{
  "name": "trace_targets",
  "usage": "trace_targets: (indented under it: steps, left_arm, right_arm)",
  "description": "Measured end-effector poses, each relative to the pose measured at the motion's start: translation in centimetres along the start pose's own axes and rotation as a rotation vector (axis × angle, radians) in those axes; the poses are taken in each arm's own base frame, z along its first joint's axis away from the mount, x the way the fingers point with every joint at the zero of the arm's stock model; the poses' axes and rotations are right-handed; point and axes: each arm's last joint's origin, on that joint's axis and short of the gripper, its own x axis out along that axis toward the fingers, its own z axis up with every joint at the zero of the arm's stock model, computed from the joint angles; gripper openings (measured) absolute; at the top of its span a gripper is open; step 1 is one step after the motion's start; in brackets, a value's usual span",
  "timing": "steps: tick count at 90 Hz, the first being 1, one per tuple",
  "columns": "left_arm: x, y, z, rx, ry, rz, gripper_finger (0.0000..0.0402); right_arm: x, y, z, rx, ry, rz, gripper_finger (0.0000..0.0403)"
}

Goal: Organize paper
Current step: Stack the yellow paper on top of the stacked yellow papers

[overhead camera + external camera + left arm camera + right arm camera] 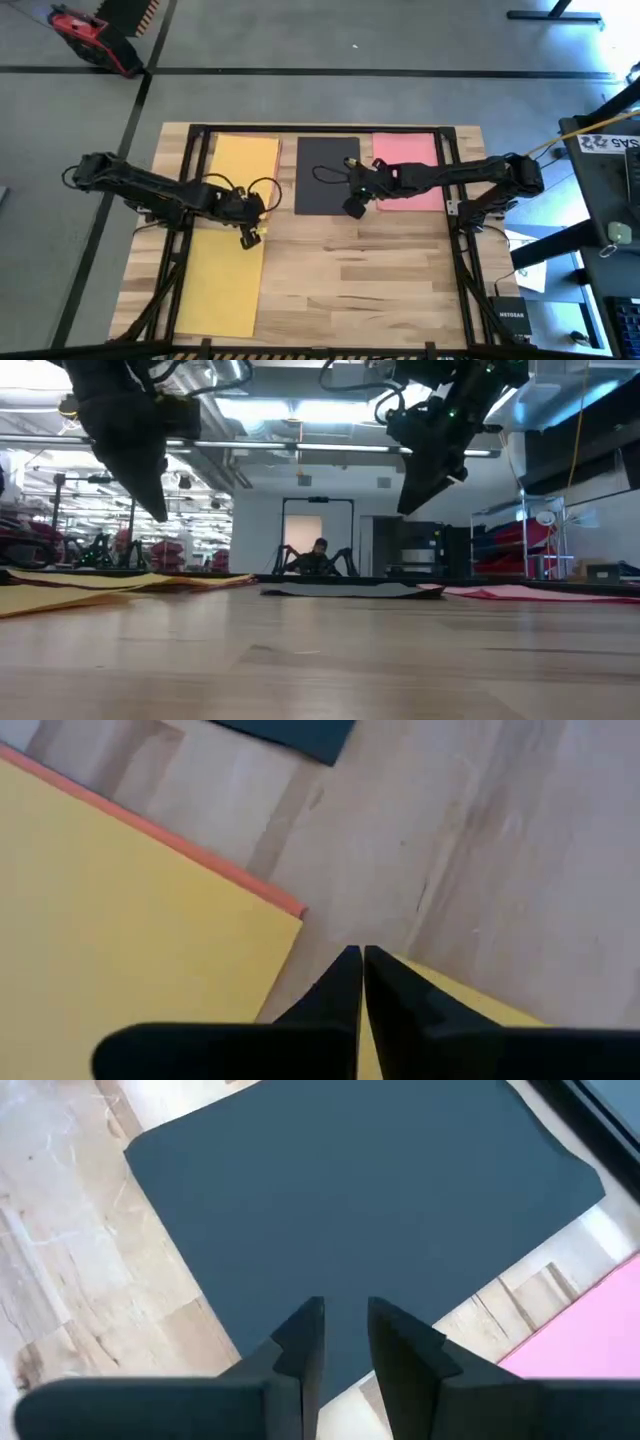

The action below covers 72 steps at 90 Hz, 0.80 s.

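The flat yellow paper sheets (232, 230), black sheet (326, 175) and pink sheet (407, 165) are lying apart, unstacked. The left gripper (249, 237), pinched together, and the slightly parted right gripper (354, 207) are hovering, holding nothing.

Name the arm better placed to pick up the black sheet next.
Right, probably. The right tool hangs over the near right corner of the black sheet, and its wrist view is filled by that sheet. The left tool hangs by the yellow sheets, farther from the black one.
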Motion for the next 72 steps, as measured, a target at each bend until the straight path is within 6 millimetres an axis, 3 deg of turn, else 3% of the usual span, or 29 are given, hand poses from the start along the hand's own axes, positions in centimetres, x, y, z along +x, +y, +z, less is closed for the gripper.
trace_targets:
  steps: [40, 72]
  left_arm:
    - [3.1, 0.0, -1.5, -0.036, 0.022, 0.063, 0.0122]
    - [5.3, -0.3, -1.4, 0.039, -0.006, 0.169, 0.0157]
  right_arm:
    - [0.0, 0.0, 0.0, -0.046, -0.006, -0.013, 0.0069]
    - [0.0, -0.1, 0.0, -0.047, -0.010, -0.025, 0.0069]
